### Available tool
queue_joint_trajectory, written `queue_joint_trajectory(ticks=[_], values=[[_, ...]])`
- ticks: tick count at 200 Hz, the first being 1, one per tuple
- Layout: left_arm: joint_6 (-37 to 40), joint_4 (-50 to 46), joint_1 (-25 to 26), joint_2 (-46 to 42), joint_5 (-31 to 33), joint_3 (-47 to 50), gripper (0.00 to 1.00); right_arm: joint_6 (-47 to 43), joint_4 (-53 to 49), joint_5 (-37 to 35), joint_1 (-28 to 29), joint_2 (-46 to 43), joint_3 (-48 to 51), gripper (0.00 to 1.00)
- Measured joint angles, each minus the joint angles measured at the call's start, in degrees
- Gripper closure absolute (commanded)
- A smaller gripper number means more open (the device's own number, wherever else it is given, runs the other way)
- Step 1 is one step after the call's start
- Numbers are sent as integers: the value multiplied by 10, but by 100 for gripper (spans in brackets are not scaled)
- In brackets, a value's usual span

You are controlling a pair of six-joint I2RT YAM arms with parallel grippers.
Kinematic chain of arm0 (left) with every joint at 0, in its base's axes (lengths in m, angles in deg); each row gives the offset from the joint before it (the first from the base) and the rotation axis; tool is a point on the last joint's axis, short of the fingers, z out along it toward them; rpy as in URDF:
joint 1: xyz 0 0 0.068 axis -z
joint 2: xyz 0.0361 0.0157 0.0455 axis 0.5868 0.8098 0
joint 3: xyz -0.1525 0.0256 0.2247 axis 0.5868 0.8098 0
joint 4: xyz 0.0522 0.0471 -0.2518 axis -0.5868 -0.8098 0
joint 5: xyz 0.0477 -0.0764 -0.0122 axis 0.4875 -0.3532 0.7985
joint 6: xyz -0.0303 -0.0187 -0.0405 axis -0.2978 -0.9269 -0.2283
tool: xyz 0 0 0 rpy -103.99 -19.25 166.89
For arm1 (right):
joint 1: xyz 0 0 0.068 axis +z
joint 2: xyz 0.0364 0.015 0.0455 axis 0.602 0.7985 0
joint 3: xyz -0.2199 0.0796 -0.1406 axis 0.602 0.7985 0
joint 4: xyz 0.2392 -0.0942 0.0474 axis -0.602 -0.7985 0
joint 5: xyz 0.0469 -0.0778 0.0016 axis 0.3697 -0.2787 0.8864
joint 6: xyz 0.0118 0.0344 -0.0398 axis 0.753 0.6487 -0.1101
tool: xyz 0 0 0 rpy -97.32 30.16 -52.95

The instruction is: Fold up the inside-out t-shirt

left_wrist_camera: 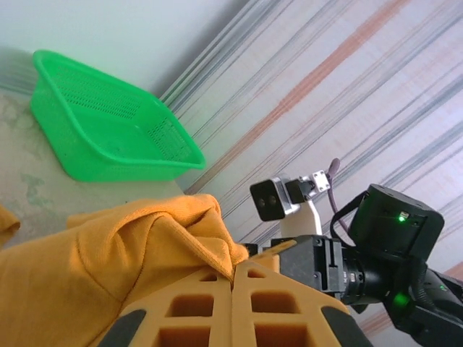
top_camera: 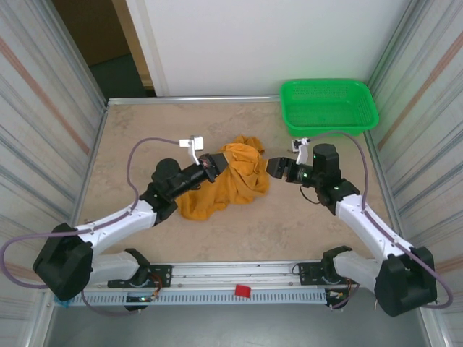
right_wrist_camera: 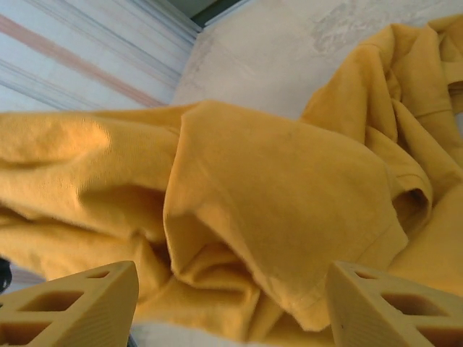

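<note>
Inside-out t-shirt (top_camera: 226, 186) sits bunched in a mustard heap at the middle of the table (top_camera: 145, 123), well clear of all four edges, with one lobe trailing toward the near-left. Over on the left, bare marbled beige surface runs out to the left edge, where a ribbed, striped wall panel (top_camera: 43, 108) stands; plenty of open room there. Now the left gripper (left_wrist_camera: 233, 275): it comes in from the near-left corner, jaws pressed together, and a fold of the orange cloth is pinched right at their tips on the heap's far-left side. Moving across, the cloth rises in a rumpled hump between the two arms. On its right, the right gripper (right_wrist_camera: 231, 271) stands with jaws spread wide and nothing clamped, the shirt's folds lying just ahead of them; I cannot tell if they touch. Behind it, the far-right corner is taken by a green basket (top_camera: 329, 108), apart from the shirt. Clear surface lies along the near edge, and a second striped panel (top_camera: 427, 116) closes the right side.
</note>
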Motion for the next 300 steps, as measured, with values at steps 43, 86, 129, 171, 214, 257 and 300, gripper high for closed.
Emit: queue_joint_trajectory(ticks=[43,86,129,171,214,257,300], values=[[21,9,-22,10,-118,-3,100,-63,-68,-6,45,-19,-82,27],[30,1,-25,18,-181,-25,100,-110,-79,-14,109,63,-142,34],[37,-19,-28,17,-190,-28,100,-122,-79,-6,114,114,-144,100],[45,-46,-47,4,-179,-21,100,-109,-62,50,59,76,-121,100],[52,-75,-78,-11,-130,21,52,-82,-23,145,34,0,-116,100],[102,-165,-69,-64,-85,17,46,-55,19,195,34,0,-116,100],[231,-302,68,-122,27,-67,45,-44,19,180,34,21,-116,100]])
